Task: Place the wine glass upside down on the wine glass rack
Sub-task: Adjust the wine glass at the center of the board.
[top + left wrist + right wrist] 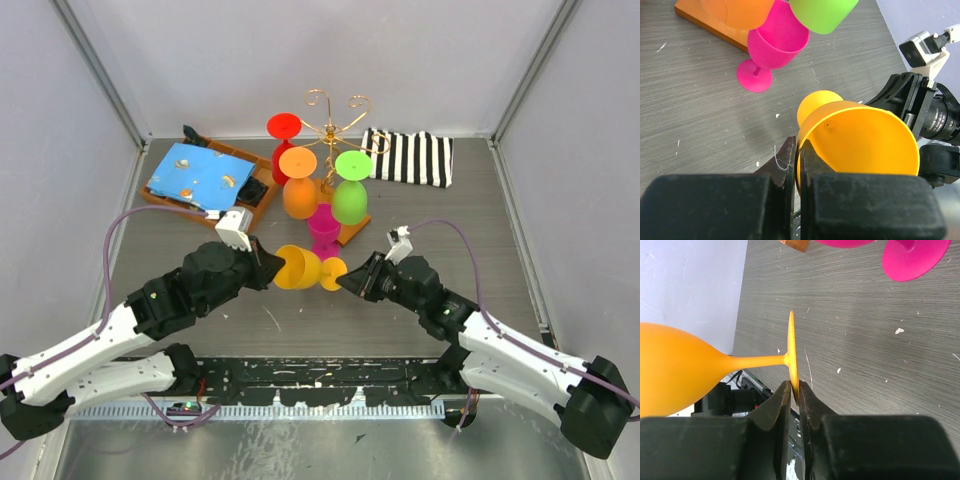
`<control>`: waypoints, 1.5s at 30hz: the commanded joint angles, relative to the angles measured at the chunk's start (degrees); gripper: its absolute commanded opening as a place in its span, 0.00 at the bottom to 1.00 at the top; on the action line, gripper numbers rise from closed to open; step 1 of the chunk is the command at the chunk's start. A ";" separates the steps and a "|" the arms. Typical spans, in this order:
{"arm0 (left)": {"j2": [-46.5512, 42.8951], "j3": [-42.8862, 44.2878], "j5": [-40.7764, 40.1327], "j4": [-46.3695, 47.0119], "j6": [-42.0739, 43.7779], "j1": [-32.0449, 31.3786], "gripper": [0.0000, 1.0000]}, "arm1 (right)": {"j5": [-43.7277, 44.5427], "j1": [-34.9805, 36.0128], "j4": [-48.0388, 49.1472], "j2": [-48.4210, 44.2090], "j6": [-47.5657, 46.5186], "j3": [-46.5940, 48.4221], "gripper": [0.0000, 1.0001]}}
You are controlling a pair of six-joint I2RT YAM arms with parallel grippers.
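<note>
The left gripper [268, 268] is clamped on the bowl rim of the yellow-orange wine glass [298, 268], which is held sideways between the two claws (foot pointing right). The right gripper [345, 282] pinches the edge of that foot disc. Just beyond both sets of fingertips stands a pink glass [323, 226]. Behind it is the wine glass rack [690, 11], with a red glass [283, 140], orange glass [299, 188] and green glass [350, 195] hung upside down.

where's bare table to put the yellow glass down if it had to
Bare table between the striped cloth and right arm; a smaller patch left, between tray and left arm. Crowded around the rack, pink glass and held yellow glass.
</note>
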 commanded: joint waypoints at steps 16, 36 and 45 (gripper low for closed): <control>-8.40 4.24 1.40 -2.79 5.37 -0.22 0.66 | 5.40 0.26 -7.24 -6.12 -11.62 4.98 0.01; -10.91 23.53 2.74 -18.12 24.86 -0.28 0.81 | 3.78 0.23 -18.55 -9.49 -47.01 21.85 0.01; -7.04 21.50 17.46 -10.65 39.00 -0.22 0.76 | -14.90 0.22 -18.26 -8.94 -71.35 26.77 0.01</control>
